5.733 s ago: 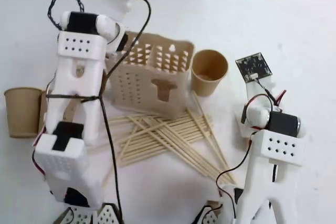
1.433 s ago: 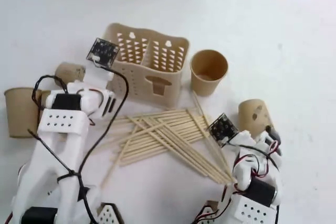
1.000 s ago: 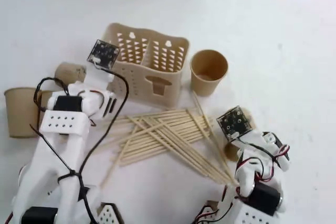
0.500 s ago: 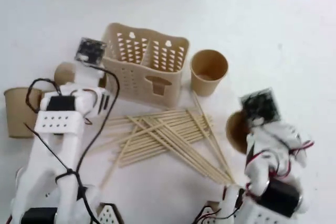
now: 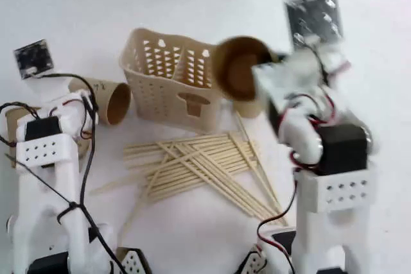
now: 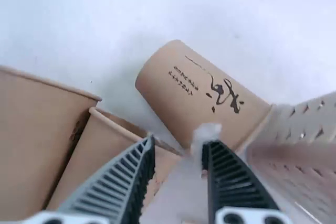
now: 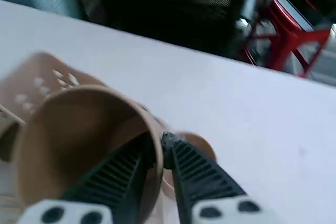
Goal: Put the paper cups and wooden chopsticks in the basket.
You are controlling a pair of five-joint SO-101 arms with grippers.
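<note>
White table [image 5: 192, 17], my right gripper [image 7: 157, 148] holding a paper cup [image 5: 237, 72] up at the basket [image 5: 160, 97].
My jaws pinch the cup's rim, almost closed, mouth tipped sideways by the basket's right end. I'd bring it over a compartment, level it, and lower it before letting go, or it may catch the wall.

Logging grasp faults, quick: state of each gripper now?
Left gripper: open, fingers apart beside the lying cup.
Right gripper: closed on the raised cup, at its rim.
</note>
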